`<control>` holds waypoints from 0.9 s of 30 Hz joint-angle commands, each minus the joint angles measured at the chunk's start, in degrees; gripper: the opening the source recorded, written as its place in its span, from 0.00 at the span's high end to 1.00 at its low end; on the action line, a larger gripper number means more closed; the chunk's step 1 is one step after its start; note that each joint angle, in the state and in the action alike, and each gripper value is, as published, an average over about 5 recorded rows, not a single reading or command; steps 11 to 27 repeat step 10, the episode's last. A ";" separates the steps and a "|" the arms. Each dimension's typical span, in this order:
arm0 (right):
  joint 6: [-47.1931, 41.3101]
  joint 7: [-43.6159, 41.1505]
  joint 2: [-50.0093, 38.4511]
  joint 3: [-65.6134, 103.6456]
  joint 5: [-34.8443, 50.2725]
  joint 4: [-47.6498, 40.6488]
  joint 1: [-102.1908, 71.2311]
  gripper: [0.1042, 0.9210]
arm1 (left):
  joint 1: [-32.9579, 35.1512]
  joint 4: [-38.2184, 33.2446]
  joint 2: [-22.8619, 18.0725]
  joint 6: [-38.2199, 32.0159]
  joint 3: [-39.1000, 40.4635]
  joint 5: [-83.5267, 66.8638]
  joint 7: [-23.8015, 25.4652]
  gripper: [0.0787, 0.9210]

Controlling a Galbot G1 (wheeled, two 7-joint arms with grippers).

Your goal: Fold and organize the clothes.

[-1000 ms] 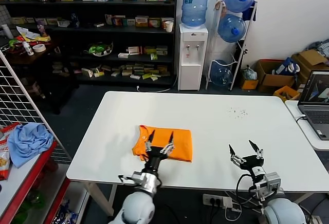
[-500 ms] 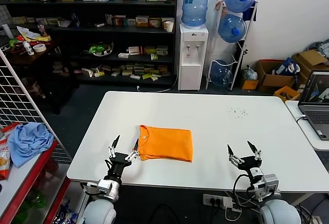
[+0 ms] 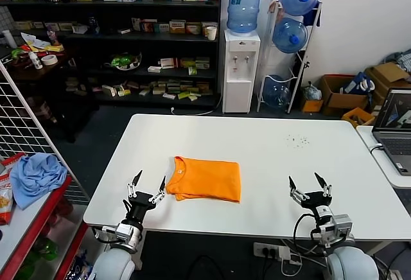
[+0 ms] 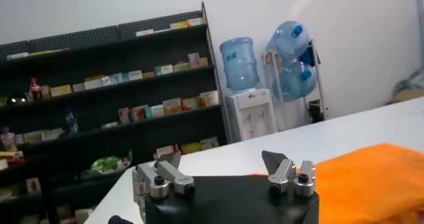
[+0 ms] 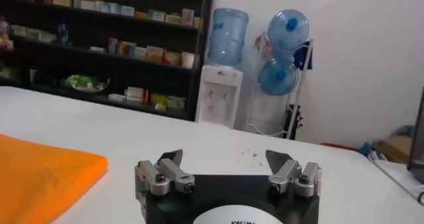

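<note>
The orange T-shirt (image 3: pixel 205 178) lies folded into a flat rectangle near the middle front of the white table (image 3: pixel 270 145); no lettering shows. It also shows in the left wrist view (image 4: pixel 371 179) and in the right wrist view (image 5: pixel 40 169). My left gripper (image 3: pixel 148 184) is open and empty, low over the table's front edge just left of the shirt, apart from it. In its own view the left gripper (image 4: pixel 225 164) is open. My right gripper (image 3: pixel 309 185) is open and empty at the front right, well clear of the shirt; it shows open in its own view (image 5: pixel 225 162).
A light blue cloth (image 3: pixel 35 176) lies on a red shelf at the left beside a wire grid. A laptop (image 3: pixel 395 129) stands on a side table at the right. Shelves and a water dispenser (image 3: pixel 239 68) stand behind the table.
My left gripper has drawn back from over the shirt's front edge, leftward and toward the table's front edge, empty. The shirt lies flat and still. The right gripper has barely moved.
</note>
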 commanded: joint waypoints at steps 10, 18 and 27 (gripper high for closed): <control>-1.89 -0.36 1.92 1.92 -0.53 0.40 1.01 0.12 | 1.65 -2.77 -0.18 4.41 -3.13 2.50 1.81 0.12; -1.89 -0.36 1.92 1.92 -0.53 0.40 1.01 0.12 | 1.65 -2.77 -0.18 4.41 -3.13 2.50 1.81 0.12; -1.89 -0.36 1.92 1.92 -0.53 0.40 1.01 0.12 | 1.65 -2.77 -0.18 4.41 -3.13 2.50 1.81 0.12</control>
